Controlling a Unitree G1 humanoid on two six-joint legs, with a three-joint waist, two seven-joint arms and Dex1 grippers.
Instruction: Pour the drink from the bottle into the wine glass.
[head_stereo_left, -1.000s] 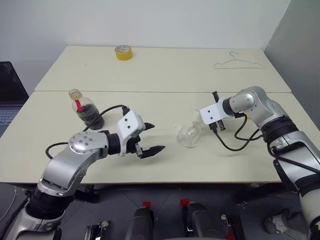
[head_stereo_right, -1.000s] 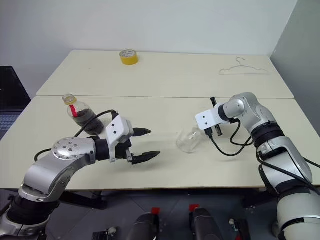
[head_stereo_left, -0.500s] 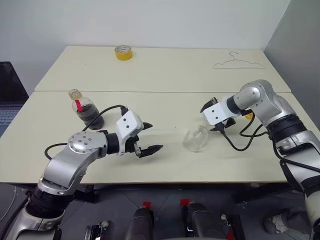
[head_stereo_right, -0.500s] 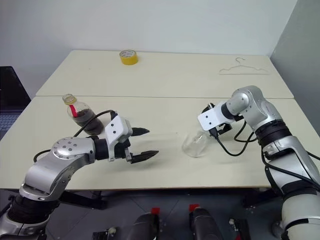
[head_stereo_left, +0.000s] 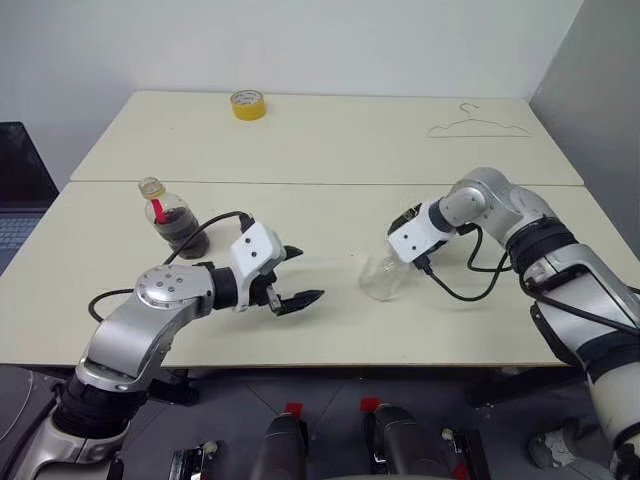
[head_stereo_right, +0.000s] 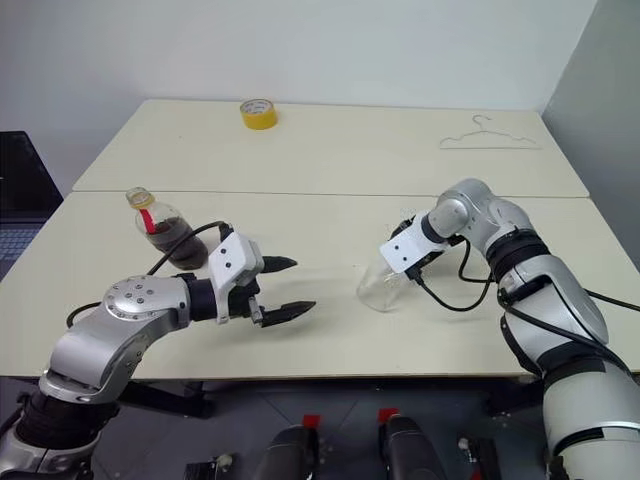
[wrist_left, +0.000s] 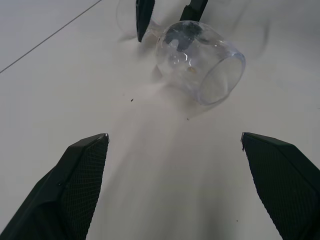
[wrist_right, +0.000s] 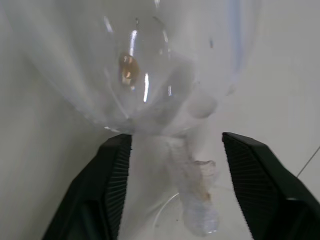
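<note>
The wine glass (head_stereo_left: 381, 281) lies on its side on the near table, its mouth toward my left gripper (head_stereo_left: 308, 273). That gripper hovers open and empty a hand's width left of the glass. My right gripper (wrist_right: 175, 137) points down at the glass's stem (wrist_right: 192, 200), with one black finger (wrist_right: 112, 185) on each side and a gap to both, so it is open. The bottle (head_stereo_left: 176, 221) stands upright at the left behind my left arm, with a yellow cap, a red strip and the dark drink (head_stereo_left: 184, 230) in its lower half.
A yellow tape roll (head_stereo_left: 247, 104) and a wire hanger (head_stereo_left: 478, 125) lie on the far table. A seam (head_stereo_left: 320, 184) joins the two tables. A dark laptop (head_stereo_left: 15, 195) sits beyond the left edge. Black cables loop beside both wrists.
My right gripper swung down and left over the lying glass, and its fingers now straddle the stem. The glass shifted slightly on the table. The left arm stayed still.
</note>
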